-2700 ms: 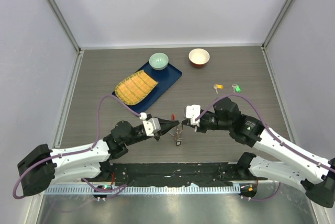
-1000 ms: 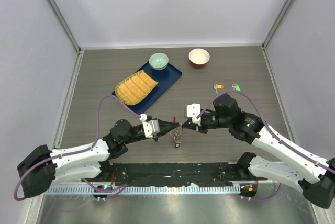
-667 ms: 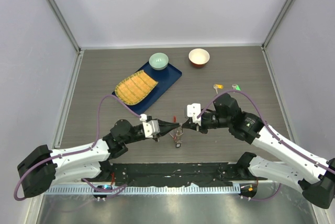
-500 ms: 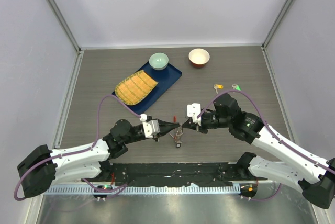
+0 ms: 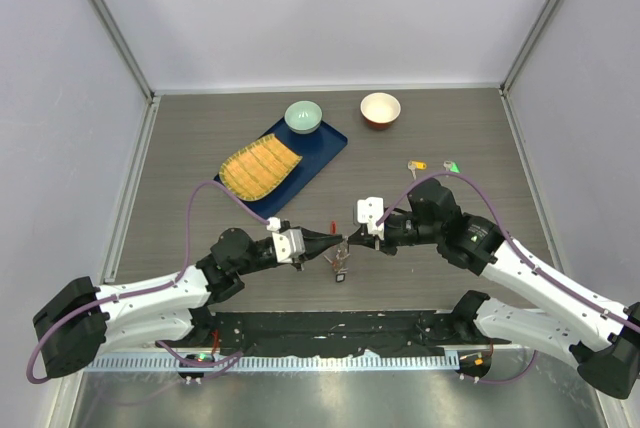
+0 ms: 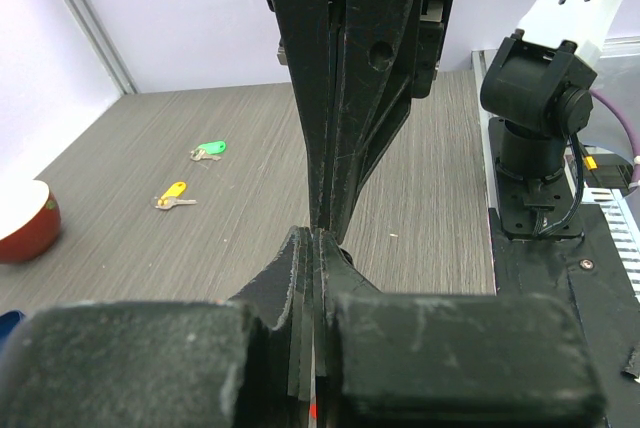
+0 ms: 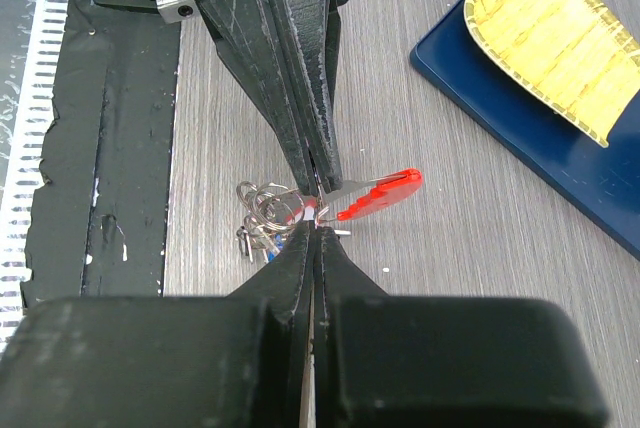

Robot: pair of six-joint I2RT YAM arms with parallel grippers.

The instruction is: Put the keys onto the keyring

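Grey wood-grain desk (image 5: 170, 148), white walls around. By the middle of its near edge, the left claw (image 5: 332, 240) and right claw (image 5: 352, 239), both pressed together, pinch the keyring (image 7: 372, 195). It looks light, slippery and floppy, so the stiff ring is the place to grip. The yellow key (image 5: 417, 165) and green key (image 5: 452, 166) lie near the right edge.

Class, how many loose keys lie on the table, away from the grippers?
2: a yellow-headed key and a green-headed key just right of it, on the workspace's right side. Another may be hidden in the keyring bunch.
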